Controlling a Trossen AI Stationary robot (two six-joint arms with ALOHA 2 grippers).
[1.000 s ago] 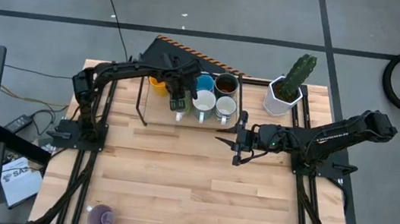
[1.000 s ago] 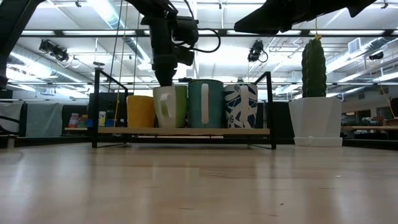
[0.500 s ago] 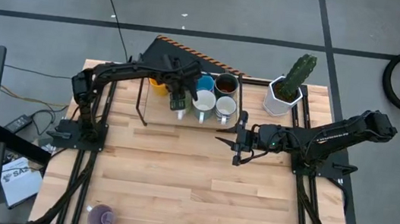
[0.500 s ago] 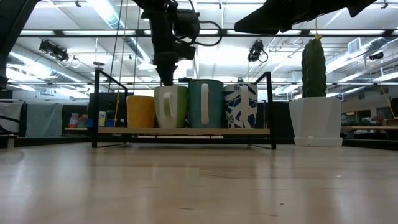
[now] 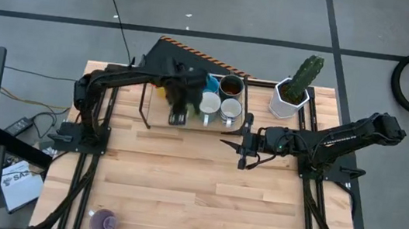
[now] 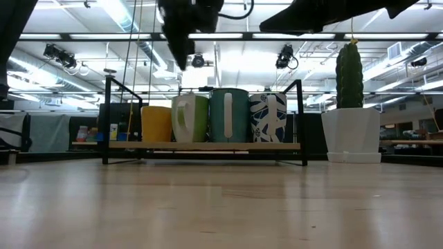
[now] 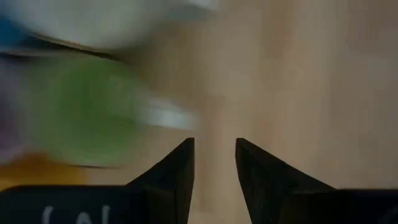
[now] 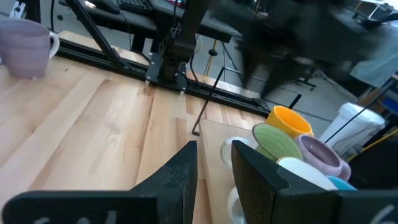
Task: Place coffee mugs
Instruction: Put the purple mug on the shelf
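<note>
Wooden boards make up the big table (image 5: 180,182) under me. At its far side sits a low rack (image 6: 208,146) with mugs packed close together. From table height I see an orange mug (image 6: 156,124), a green mug (image 6: 188,118), a teal mug (image 6: 228,115) and a white-and-blue patterned mug (image 6: 267,117) in a row. One purple mug (image 5: 103,221) stands all alone at the near edge, well apart from the rack. A white pot with a cactus (image 5: 295,90) stands beside the rack.

I think these mugs are hard, smooth and a bit slippery, and they would break if dropped. Pinching the rim or the handle looks safest.

My left gripper (image 5: 177,111) hangs above the green mug, fingers a little apart, holding nothing. My right gripper (image 5: 238,144) waits over the table near the rack, fingers a little apart too, and empty.
</note>
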